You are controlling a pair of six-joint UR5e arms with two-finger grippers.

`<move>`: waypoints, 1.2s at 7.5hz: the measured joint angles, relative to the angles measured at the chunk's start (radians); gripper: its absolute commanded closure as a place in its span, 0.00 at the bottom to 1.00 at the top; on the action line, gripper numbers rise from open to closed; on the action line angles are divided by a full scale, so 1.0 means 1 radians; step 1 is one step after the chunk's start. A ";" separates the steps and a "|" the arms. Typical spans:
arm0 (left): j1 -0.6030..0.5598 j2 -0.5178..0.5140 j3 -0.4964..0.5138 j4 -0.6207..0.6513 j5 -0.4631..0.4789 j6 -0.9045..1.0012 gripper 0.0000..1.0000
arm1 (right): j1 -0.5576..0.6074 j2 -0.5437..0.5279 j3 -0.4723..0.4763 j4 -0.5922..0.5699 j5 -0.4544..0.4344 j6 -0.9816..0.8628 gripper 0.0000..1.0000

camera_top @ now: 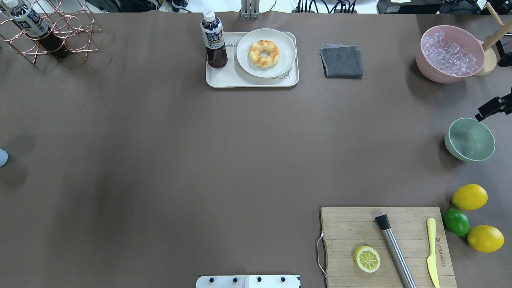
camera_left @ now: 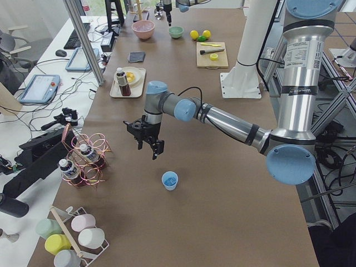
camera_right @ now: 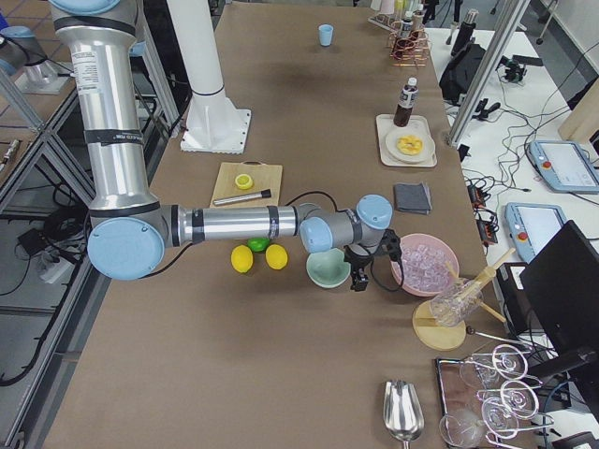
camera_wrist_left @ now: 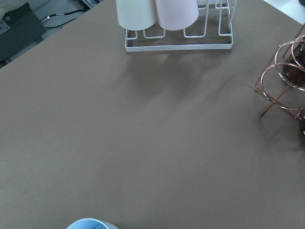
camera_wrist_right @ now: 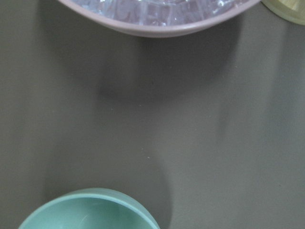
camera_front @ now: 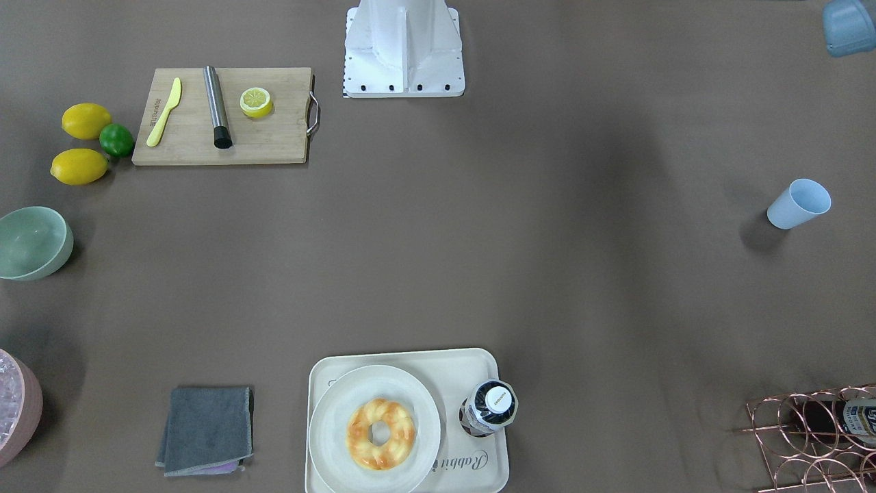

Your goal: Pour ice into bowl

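The left arm (camera_left: pixel 222 120) reaches low over the table (camera_left: pixel 222 189), its left gripper (camera_left: pixel 148 149) hanging fingers-down near the pale blue cup (camera_left: pixel 169 180); it stands wide open. Farther along, the right gripper (camera_right: pixel 360 278) hovers between the mint-green bowl (camera_right: pixel 328 269) and the pink ice tub (camera_right: pixel 428 266), equally wide open.

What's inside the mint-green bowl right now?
Nothing that shows. In the overhead view the bowl has a bare, smooth inside with no contents. Its rim hides a strip of the inner wall nearest the camera, so that part can't be confirmed.

Brown table (camera_top: pixel 160 160) — bowl (camera_top: pixel 470 139), tray (camera_top: pixel 224 78), board (camera_top: pixel 344 228)
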 measured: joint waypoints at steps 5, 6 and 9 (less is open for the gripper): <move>0.298 -0.083 0.005 0.274 0.223 -0.400 0.04 | -0.039 -0.032 -0.021 0.098 -0.021 0.065 0.12; 0.337 -0.110 0.014 0.341 0.242 -0.453 0.04 | -0.057 -0.047 -0.022 0.137 -0.028 0.097 0.41; 0.417 -0.134 0.122 0.401 0.326 -0.526 0.04 | -0.084 -0.074 -0.003 0.183 -0.044 0.140 1.00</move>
